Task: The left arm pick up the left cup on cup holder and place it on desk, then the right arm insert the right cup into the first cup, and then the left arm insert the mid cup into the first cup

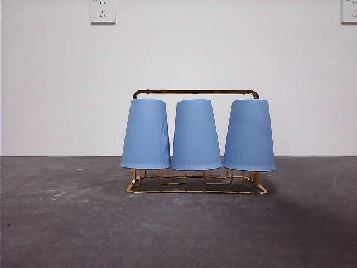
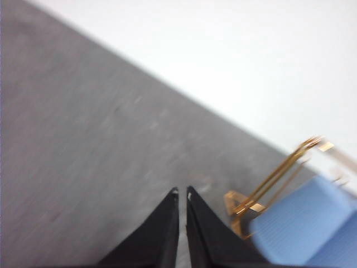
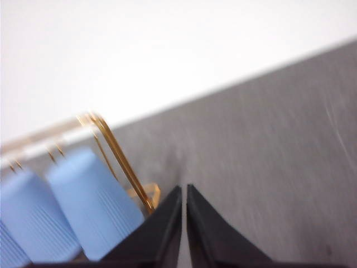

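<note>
From the front, the cup holder (image 1: 196, 188) stood on the dark grey desk (image 1: 67, 223) near the white wall (image 1: 56, 84), its gold wire base resting flat and its arched top bar running behind three blue ribbed cups. All three hung upside down on the rack in a row: the left cup (image 1: 145, 134), the mid cup (image 1: 196, 135) and the right cup (image 1: 249, 135). Their rims sat side by side, close enough to look as if they were touching or nearly so. Two sockets showed high on the wall, one toward each top corner. No arm came into this view.

In the left wrist view, the left gripper (image 2: 182, 194) hung above bare desk (image 2: 83, 139), its two black fingers drawn together with only a thin slit between them, and nothing held. The gold wire of the cup holder (image 2: 279, 173) and one blue cup (image 2: 301, 229) lay off to one side, apart from the fingers. The picture was blurred.

In the right wrist view, the right gripper (image 3: 184, 188) likewise had its fingers nearly closed and empty. The rack's end loop (image 3: 120, 162) stood just beside the fingertips, with the blue cups (image 3: 92, 206) next to it, also blurred.
</note>
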Robot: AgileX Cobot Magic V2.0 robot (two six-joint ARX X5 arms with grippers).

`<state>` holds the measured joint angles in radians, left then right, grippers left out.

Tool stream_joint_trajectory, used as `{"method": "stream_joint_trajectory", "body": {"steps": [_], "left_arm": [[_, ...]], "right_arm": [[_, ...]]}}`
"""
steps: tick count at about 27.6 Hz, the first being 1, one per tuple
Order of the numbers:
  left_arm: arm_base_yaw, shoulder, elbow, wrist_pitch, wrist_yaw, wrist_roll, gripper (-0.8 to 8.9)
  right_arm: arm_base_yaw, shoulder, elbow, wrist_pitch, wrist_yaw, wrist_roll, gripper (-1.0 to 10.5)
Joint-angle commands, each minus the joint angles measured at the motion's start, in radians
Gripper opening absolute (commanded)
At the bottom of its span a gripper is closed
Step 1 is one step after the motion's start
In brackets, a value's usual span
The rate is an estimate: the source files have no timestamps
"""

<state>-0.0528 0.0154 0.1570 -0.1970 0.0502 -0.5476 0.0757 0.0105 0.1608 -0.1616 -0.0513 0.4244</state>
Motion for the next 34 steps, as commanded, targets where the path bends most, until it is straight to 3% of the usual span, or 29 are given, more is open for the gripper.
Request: {"method": "stream_joint_trajectory", "body": {"steps": [1,6,16,22,25,31,32,34], "left_arm": [[0.0,0.035,0.064,0.006,0.042,-0.015,0.15],[0.0,0.135,0.182,-0.026,0.089,0.011,0.15],[0.0,0.478,0.514,-0.296,0.349,0.315,0.15],[-0.008,0.626,0.637,-0.453,0.47,0.451,0.15],[-0.027,0.661,0.653,-0.482,0.496,0.473,0.15],[-0.047,0.67,0.653,-0.486,0.5,0.483,0.51],[-0.047,0.67,0.653,-0.485,0.5,0.483,1.27],[-0.047,0.67,0.653,-0.484,0.5,0.483,3.49]], "right_arm": [[0.0,0.028,0.068,0.01,-0.002,0.01,0.1],[0.0,0.134,0.206,-0.028,-0.031,-0.05,0.1],[0.001,0.488,0.566,-0.348,-0.245,-0.27,0.1],[0.005,0.658,0.724,-0.568,-0.369,-0.42,0.1],[0.02,0.709,0.754,-0.639,-0.409,-0.467,0.1],[0.058,0.734,0.755,-0.657,-0.412,-0.47,0.1],[0.06,0.733,0.755,-0.651,-0.408,-0.469,0.7],[0.06,0.733,0.755,-0.647,-0.383,-0.458,3.7]]}}
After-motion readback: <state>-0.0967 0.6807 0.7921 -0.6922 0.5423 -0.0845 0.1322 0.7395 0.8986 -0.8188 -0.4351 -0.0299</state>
